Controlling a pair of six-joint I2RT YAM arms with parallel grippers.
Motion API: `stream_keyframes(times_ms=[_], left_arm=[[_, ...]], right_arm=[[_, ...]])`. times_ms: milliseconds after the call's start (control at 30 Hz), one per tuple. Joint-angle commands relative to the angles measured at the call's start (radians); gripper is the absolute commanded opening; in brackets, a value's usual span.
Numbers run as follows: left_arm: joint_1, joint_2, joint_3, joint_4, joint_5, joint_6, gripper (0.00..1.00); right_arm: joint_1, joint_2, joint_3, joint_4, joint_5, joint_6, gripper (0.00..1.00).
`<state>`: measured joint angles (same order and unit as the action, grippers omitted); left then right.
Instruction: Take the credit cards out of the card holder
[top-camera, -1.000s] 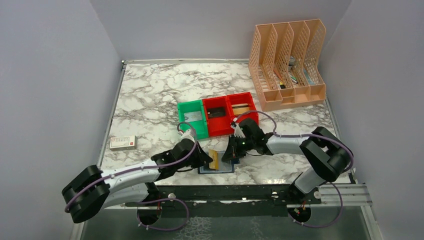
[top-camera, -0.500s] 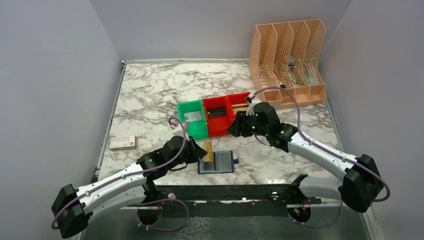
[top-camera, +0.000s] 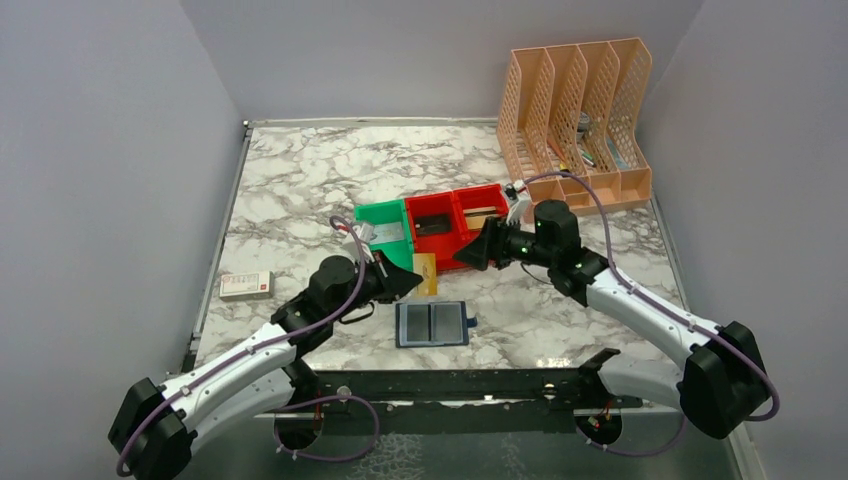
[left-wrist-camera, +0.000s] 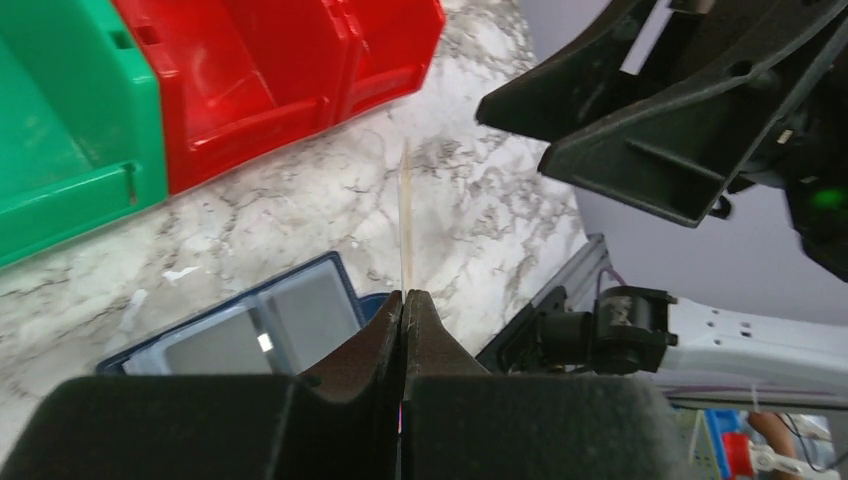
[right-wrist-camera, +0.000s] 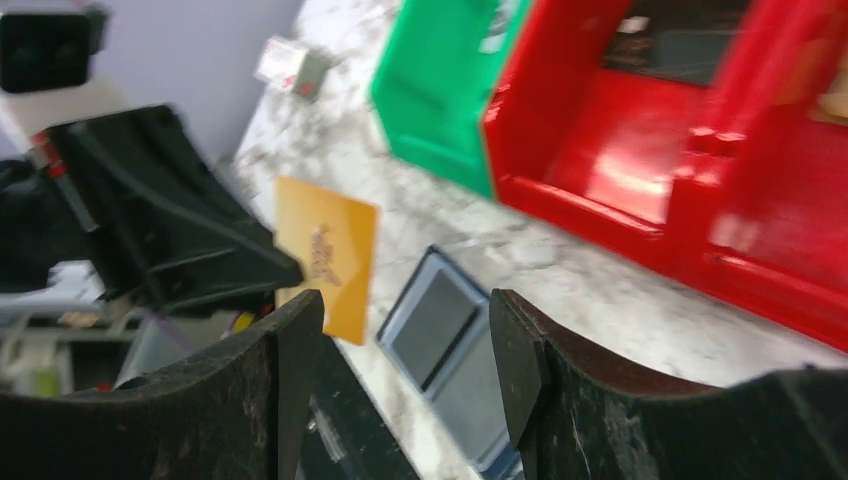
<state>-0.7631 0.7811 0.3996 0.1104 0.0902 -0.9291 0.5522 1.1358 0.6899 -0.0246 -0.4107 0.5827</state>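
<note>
We note the card holder (top-camera: 432, 323) lying open and flat near the table's (top-camera: 300, 190) front edge, with bare marble on either side. The left gripper (left-wrist-camera: 403, 300) pinches a gold card (right-wrist-camera: 326, 255) upright, just before the green bin (top-camera: 362, 232); its print is blurred. The right gripper (right-wrist-camera: 405, 320) is spread beside the red bins (top-camera: 442, 258).

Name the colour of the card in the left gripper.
Golden orange. The card shows best in the right wrist view.

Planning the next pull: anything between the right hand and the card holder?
Nothing visible. The right hand is open, and its wrist view shows the open card holder straight ahead. The left hand holds the gold card beside that line, not across it.
</note>
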Motion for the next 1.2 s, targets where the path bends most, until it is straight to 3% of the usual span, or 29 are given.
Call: stream_keyframes(times_ms=[0, 200, 667, 767, 900, 1000, 1100, 1167], left_arm=[[0.007, 0.006, -0.058, 0.229, 0.119, -0.059, 0.00], [0.007, 0.002, -0.094, 0.326, 0.158, -0.113, 0.00], [0.007, 0.010, -0.103, 0.403, 0.189, -0.142, 0.00], [0.007, 0.021, -0.102, 0.408, 0.201, -0.142, 0.00], [0.007, 0.022, -0.107, 0.407, 0.184, -0.145, 0.00], [0.007, 0.016, -0.119, 0.405, 0.160, -0.154, 0.18], [0.008, 0.012, -0.124, 0.385, 0.145, -0.155, 0.50], [0.008, 0.005, -0.121, 0.348, 0.127, -0.151, 0.66]], right_arm=[[0.002, 0.039, -0.065, 0.251, -0.328, 0.102, 0.63], [0.002, 0.110, -0.077, 0.359, -0.457, 0.146, 0.60], [0.002, 0.196, -0.065, 0.501, -0.604, 0.226, 0.18], [0.000, 0.196, -0.063, 0.513, -0.616, 0.231, 0.02], [-0.010, 0.186, -0.064, 0.488, -0.589, 0.213, 0.01], [-0.031, 0.171, -0.064, 0.458, -0.571, 0.197, 0.01], [-0.060, 0.153, -0.052, 0.396, -0.540, 0.159, 0.01], [-0.076, 0.139, -0.036, 0.329, -0.497, 0.113, 0.01]])
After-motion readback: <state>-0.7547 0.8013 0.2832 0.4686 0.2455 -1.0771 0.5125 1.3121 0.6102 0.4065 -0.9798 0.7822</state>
